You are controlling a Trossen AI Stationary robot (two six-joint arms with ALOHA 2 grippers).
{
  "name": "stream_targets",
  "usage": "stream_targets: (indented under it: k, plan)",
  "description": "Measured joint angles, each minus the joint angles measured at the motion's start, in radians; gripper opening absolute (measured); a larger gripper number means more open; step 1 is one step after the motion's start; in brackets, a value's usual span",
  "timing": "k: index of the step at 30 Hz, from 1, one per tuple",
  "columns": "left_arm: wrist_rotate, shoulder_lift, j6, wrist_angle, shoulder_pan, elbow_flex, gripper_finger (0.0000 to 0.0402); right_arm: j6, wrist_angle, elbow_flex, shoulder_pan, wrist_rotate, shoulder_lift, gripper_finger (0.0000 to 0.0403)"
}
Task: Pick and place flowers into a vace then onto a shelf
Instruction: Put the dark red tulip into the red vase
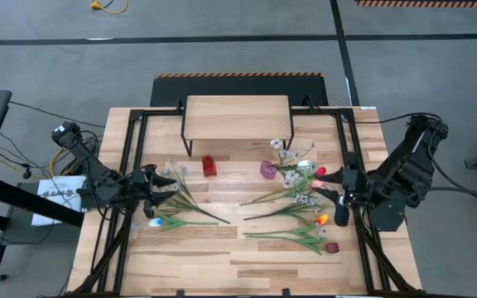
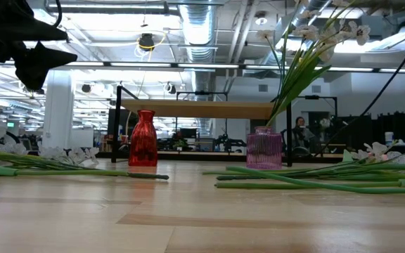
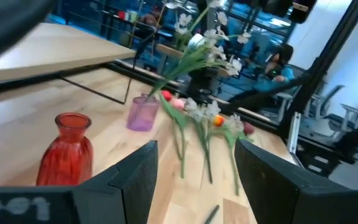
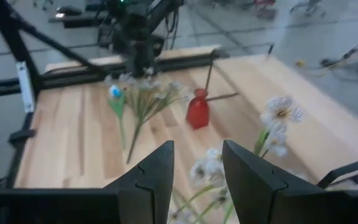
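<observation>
The purple vase (image 1: 268, 170) (image 2: 264, 149) stands upright before the shelf (image 1: 238, 116) and holds a spray of white blossoms (image 2: 308, 49) leaning right. A red vase (image 1: 209, 165) (image 2: 143, 138) stands empty to its left. Several flowers (image 1: 296, 213) lie flat on the table's right half, and another bunch (image 1: 180, 207) lies on the left. My left gripper (image 1: 161, 189) (image 3: 194, 180) hovers open over the left bunch. My right gripper (image 1: 334, 195) (image 4: 196, 177) hovers partly closed over the right flowers, with white blossoms (image 4: 207, 168) below its gap.
The shelf stands on thin dark legs at the table's far middle, its top bare (image 2: 202, 108). Dark metal frame rails (image 1: 131, 165) run along both table sides. Bare wood lies between the two flower bunches, near the table's front (image 1: 238, 257).
</observation>
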Motion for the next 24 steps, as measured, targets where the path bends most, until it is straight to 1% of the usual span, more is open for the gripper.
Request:
stream_targets:
  k: [2, 4, 6, 9, 11, 13, 16, 18, 20, 24]
  plan:
    - [-0.001, 0.0, 0.012, 0.0, 0.0, 0.0, 0.0204, 0.003, 0.011, 0.0, -0.001, -0.046, 0.0, 0.0128]
    - [0.0, 0.0, 0.034, 0.0, 0.0, 0.0, 0.0204, 0.003, 0.035, 0.0, -0.001, -0.068, 0.0, 0.0128]
    - [0.031, 0.0, 0.071, 0.0, 0.0, 0.0, 0.0204, 0.0, 0.06, 0.0, 0.003, -0.086, 0.0, 0.0128]
    - [0.124, 0.0, 0.129, -0.001, 0.0, 0.0, 0.0204, -0.007, 0.074, 0.0, 0.016, -0.106, 0.0, 0.0128]
    - [0.209, 0.0, 0.163, -0.001, 0.0, 0.0, 0.0204, -0.035, 0.078, -0.002, 0.027, -0.105, 0.004, 0.0128]
    - [0.288, 0.0, 0.191, -0.001, 0.0, 0.0, 0.0204, -0.075, 0.104, -0.018, 0.029, -0.09, 0.017, 0.0128]
    - [0.365, 0.0, 0.229, 0.0, 0.0, 0.0, 0.0204, -0.135, 0.15, -0.043, 0.022, -0.068, 0.049, 0.0128]
    - [0.385, 0.0, 0.237, 0.007, 0.0, 0.0, 0.0204, -0.165, 0.156, -0.043, 0.005, -0.061, 0.076, 0.0128]
    - [0.386, 0.0, 0.205, 0.022, 0.0, 0.0, 0.0204, -0.197, 0.161, -0.043, -0.022, -0.057, 0.11, 0.0128]
    - [0.378, 0.0, 0.143, 0.058, 0.0, 0.0, 0.0204, -0.234, 0.253, -0.041, -0.091, -0.054, 0.164, 0.0128]
